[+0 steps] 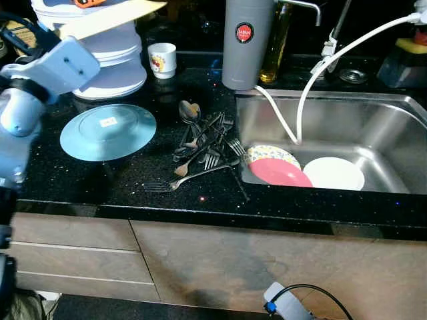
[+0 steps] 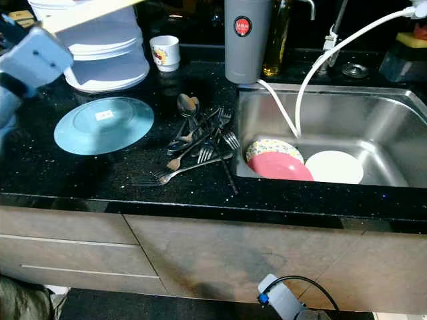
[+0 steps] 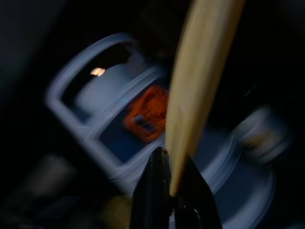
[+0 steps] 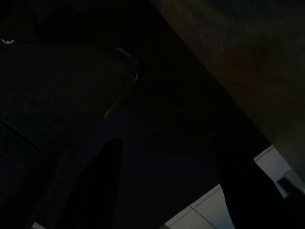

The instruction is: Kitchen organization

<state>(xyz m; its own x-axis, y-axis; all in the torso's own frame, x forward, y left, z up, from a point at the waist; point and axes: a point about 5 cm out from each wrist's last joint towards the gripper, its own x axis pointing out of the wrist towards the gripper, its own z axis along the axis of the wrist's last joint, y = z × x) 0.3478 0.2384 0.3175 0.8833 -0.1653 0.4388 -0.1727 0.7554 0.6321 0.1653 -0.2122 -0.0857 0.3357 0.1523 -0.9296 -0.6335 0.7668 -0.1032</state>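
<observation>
While the left gripper (image 3: 172,191) pinches a pale plate (image 1: 107,19), cutlery (image 1: 203,143) litters the speckled black countertop (image 1: 80,177) beside a steel sink (image 1: 393,127); the flask's red label (image 1: 244,33) is unreadable.

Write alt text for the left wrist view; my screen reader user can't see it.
The left gripper pinches the edge of a pale plate, fingers shut on it. Behind it, blurred, sits a white container holding something orange.

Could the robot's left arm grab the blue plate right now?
Probably not yet. The left gripper is shut on a pale plate, raised over the white containers. The blue plate lies uncovered nearby on the counter.
</observation>
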